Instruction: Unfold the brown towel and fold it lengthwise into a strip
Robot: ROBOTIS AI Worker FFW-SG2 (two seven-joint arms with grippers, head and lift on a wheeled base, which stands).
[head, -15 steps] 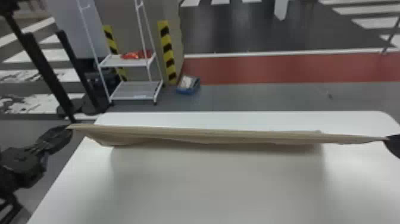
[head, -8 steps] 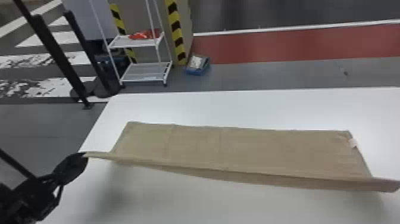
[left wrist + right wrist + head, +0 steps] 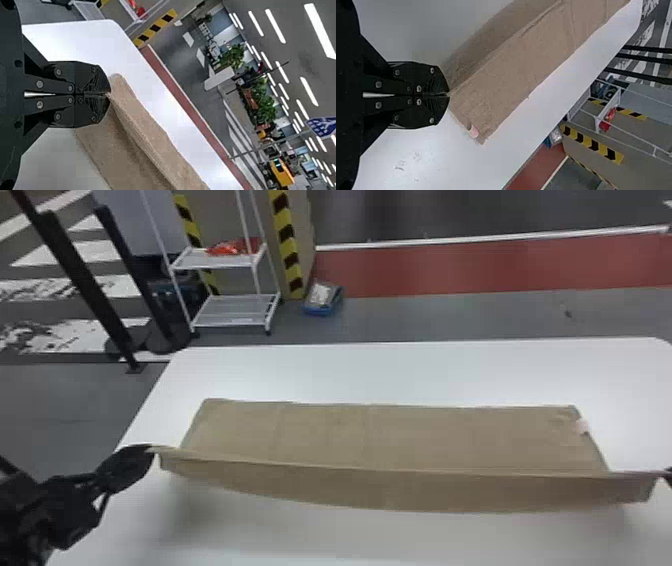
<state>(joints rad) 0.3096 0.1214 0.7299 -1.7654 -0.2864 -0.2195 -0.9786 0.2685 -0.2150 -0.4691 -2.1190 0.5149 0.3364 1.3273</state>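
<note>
Inspecting the white table (image 3: pixel 425 372) first, I find the brown towel (image 3: pixel 400 435) spread widthwise across it. Behind the table, I note a white shelf rack (image 3: pixel 232 310) standing on the floor. The towel's far portion lies flat; its near long side is raised, with a band of cloth hanging beneath the lifted line. I record my left gripper (image 3: pixel 151 450) closed on the towel's near left corner and my right gripper (image 3: pixel 667 475) closed on its near right corner. I log a small pale tag (image 3: pixel 583 426) at the towel's right edge, near the far corner.
</note>
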